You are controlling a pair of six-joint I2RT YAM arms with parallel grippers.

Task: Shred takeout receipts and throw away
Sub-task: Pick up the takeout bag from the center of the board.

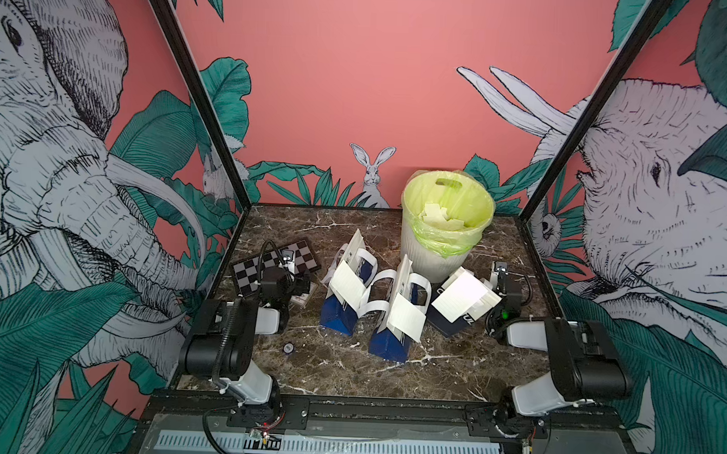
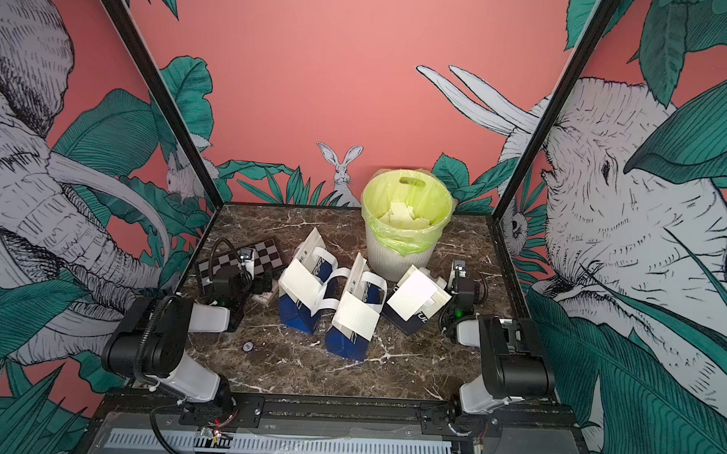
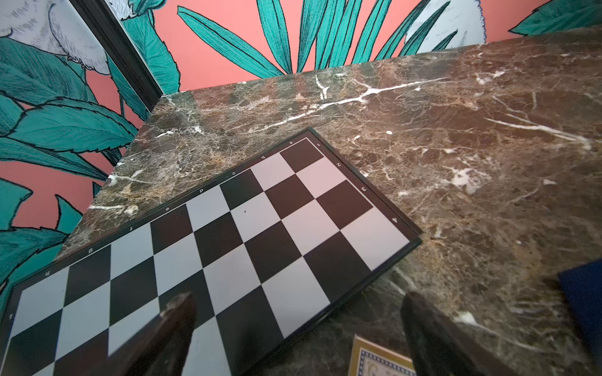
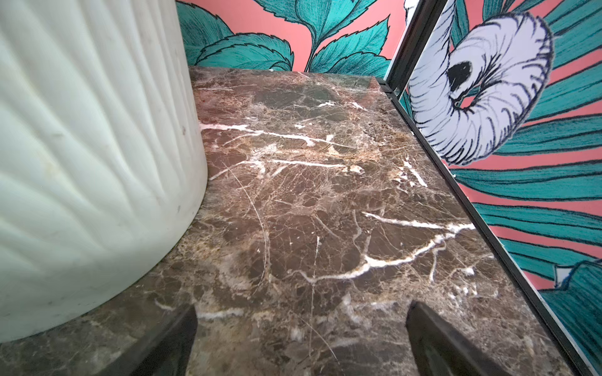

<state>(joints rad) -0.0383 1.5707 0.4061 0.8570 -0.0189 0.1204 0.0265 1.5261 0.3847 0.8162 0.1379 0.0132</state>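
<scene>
Receipts (image 1: 459,297) draped on blue bags (image 1: 337,315) mid-table, left fingers (image 3: 177,320) and right fingers (image 4: 433,335) spread wide, empty, touching none.

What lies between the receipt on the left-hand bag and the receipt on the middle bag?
White strap handles of the blue bags loop across that gap, between the left receipt and the middle receipt. Both top views show it.

Bin (image 1: 429,259) blocks 1 o'clock; three bags (image 1: 384,345) crowd centre; chessboard (image 1: 245,278) fills 10 o'clock. Tabletop (image 1: 348,369) open along 6 o'clock edge and at 11 o'clock.
</scene>
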